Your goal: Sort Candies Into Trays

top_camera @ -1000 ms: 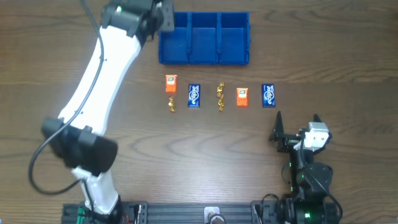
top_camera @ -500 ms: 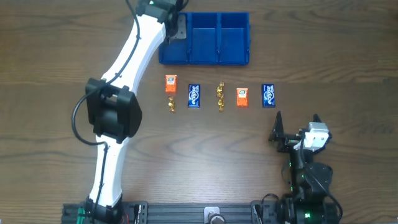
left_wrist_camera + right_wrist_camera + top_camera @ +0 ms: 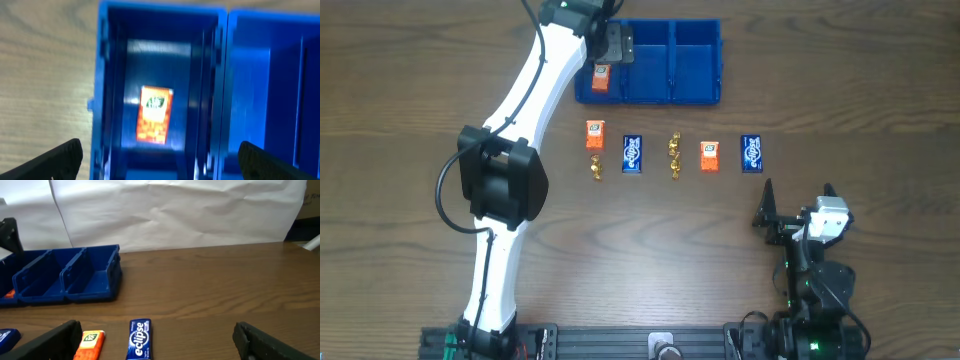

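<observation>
Left wrist view: left gripper [image 3: 159, 147] hangs over the blue tray's [image 3: 100, 75] left end compartment, jaws spread wide, holding nothing; one orange candy box [image 3: 155, 114] lies flat inside; right gripper [image 3: 798, 192] sits near its base, wide open, empty; other candies [image 3: 632, 153] lie in a row on the counter [image 3: 880, 100].

Orange candy pack [image 3: 155, 121] flat, prob. loose, in blue tray's [image 3: 660, 97] leftmost compt.

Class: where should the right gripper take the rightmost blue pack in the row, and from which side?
Grip the blue pack across its long edges at mid-length, coming straight down. It lies flat on the table, so only its top and thin sides are open, and the orange pack beside it lies apart, leaving the jaws room.
</observation>
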